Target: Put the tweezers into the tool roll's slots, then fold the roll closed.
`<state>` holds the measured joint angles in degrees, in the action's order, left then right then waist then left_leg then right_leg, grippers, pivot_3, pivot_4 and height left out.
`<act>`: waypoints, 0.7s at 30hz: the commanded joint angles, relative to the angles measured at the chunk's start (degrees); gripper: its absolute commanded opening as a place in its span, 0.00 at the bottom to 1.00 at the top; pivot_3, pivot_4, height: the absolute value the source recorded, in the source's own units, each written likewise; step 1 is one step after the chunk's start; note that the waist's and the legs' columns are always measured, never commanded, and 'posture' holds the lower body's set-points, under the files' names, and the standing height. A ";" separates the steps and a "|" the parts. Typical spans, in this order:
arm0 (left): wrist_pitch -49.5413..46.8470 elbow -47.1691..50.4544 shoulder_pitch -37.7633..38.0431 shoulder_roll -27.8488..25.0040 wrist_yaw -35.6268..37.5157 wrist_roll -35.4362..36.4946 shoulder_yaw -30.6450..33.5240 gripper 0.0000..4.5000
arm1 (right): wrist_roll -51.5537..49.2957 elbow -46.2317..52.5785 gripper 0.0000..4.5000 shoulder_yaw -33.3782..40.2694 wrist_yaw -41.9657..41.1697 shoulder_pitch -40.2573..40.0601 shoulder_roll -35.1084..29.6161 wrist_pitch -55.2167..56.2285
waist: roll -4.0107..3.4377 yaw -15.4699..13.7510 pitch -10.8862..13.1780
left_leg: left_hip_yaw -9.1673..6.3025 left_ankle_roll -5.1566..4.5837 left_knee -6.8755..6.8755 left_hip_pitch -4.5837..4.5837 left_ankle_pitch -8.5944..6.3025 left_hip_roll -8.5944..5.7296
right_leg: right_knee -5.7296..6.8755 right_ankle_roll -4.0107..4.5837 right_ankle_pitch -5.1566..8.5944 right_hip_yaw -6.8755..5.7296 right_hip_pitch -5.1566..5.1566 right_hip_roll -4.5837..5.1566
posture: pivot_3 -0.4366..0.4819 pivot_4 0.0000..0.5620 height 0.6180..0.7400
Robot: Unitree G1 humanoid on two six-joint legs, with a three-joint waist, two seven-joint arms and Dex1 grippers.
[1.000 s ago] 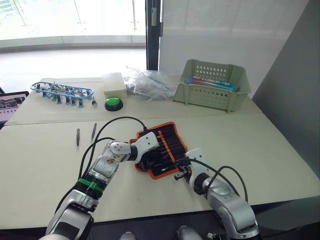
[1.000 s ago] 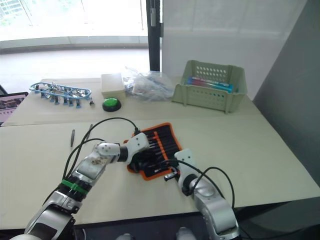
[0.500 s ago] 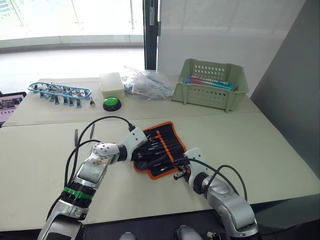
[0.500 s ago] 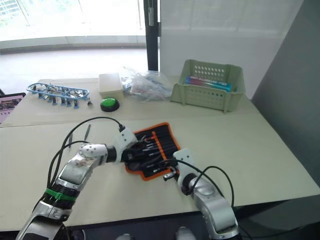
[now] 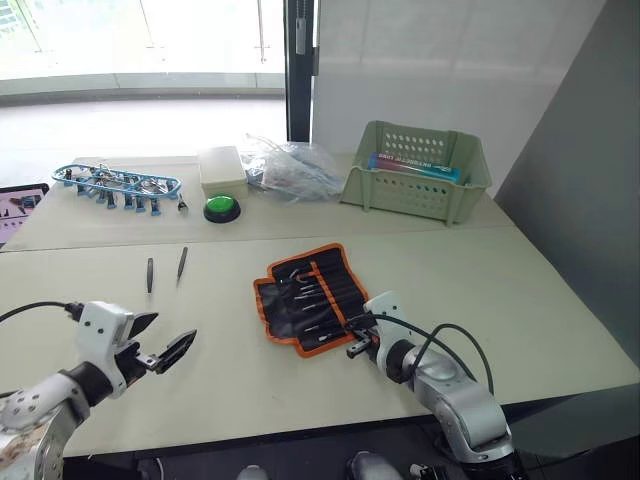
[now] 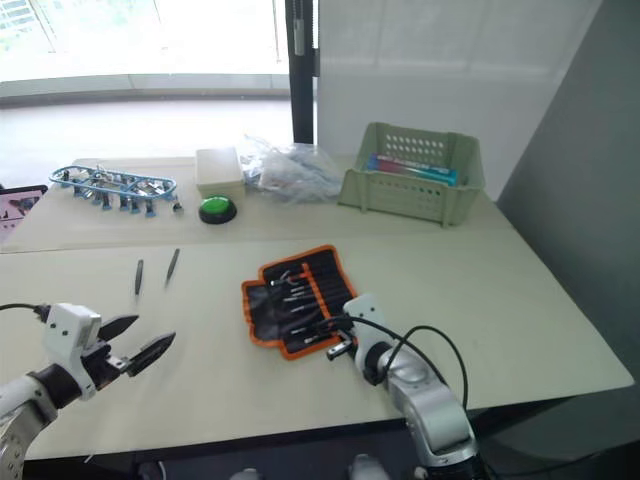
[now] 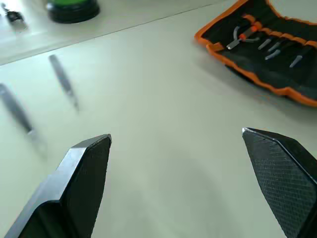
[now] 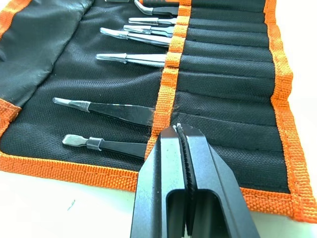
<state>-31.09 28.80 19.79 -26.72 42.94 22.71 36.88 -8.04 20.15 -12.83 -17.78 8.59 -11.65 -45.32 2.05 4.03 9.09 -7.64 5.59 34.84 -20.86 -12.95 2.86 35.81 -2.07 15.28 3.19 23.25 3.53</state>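
Note:
The tool roll (image 5: pixel 310 297) lies open at the middle of the table, black with orange trim. Several slim metal tools sit in its slots (image 8: pixel 228 94), their tips crossing the orange stripe (image 8: pixel 171 74). Two loose black tweezers (image 5: pixel 150 275) (image 5: pixel 183 262) lie side by side on the table, left of the roll and beyond my left gripper. My left gripper (image 5: pixel 165 335) hovers open and empty over bare table at the near left, well apart from the roll (image 7: pixel 277 64). My right gripper (image 8: pixel 178 130) is shut, its tip at the orange stripe by the roll's near edge.
Along the far side stand a blue-framed rack of small tools (image 5: pixel 120 185), a white box (image 5: pixel 223 167), a green button (image 5: pixel 221 208), a crumpled clear bag (image 5: pixel 290 165) and a pale green basket (image 5: pixel 415 172). A tablet (image 5: pixel 15 205) lies at the left edge.
My left gripper has opened and drawn back from the roll to the near left of the table, uncovering the roll's left half. The right gripper has stayed put.

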 commanded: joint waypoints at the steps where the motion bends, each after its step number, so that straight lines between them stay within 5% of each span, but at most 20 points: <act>1: 4.04 3.79 5.28 3.96 -3.26 1.87 4.95 0.99 | 0.63 -6.81 0.00 -2.66 -1.52 -1.58 -1.51 -2.56 | 0.04 -0.07 0.01 | 0.01 0.04 0.01 -0.01 -0.02 -0.04 | -0.04 0.01 0.01 0.06 0.02 0.00 | 0.48 0.27 0.97; 6: 5.64 6.32 11.25 10.49 -8.70 4.80 8.47 0.99 | 0.60 -7.86 0.00 -3.33 -3.20 -0.48 -2.54 -2.18 | 0.16 -0.07 0.01 | 0.01 0.13 0.10 -0.25 -0.08 -0.04 | -0.40 0.04 0.03 0.07 0.30 0.01 | 0.48 0.27 0.97; 11: 8.00 7.34 15.10 12.78 -12.22 1.93 5.51 0.99 | 0.79 -8.91 0.00 -3.65 -4.38 0.50 -2.72 -1.81 | 0.17 0.16 0.00 | 0.15 0.13 0.12 -0.26 -0.07 -0.08 | -0.79 0.03 0.02 0.24 0.24 -0.01 | 0.48 0.27 0.97; 21: 8.07 1.75 8.96 11.20 -19.62 -1.26 0.61 0.99 | 1.14 -10.42 0.00 -3.54 -5.10 2.03 -2.33 -1.45 | 0.20 0.09 -0.02 | 0.29 0.12 0.10 -0.22 -0.07 -0.07 | -0.64 0.03 0.00 0.47 0.65 -0.18 | 0.48 0.27 0.97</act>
<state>-23.75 30.81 29.65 -14.51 24.90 22.24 38.13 -7.97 15.92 -13.19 -22.90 12.78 -13.92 -44.18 2.25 4.12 9.07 -7.36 5.71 34.96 -21.09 -13.02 2.79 35.15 -2.04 15.28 3.67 23.92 3.35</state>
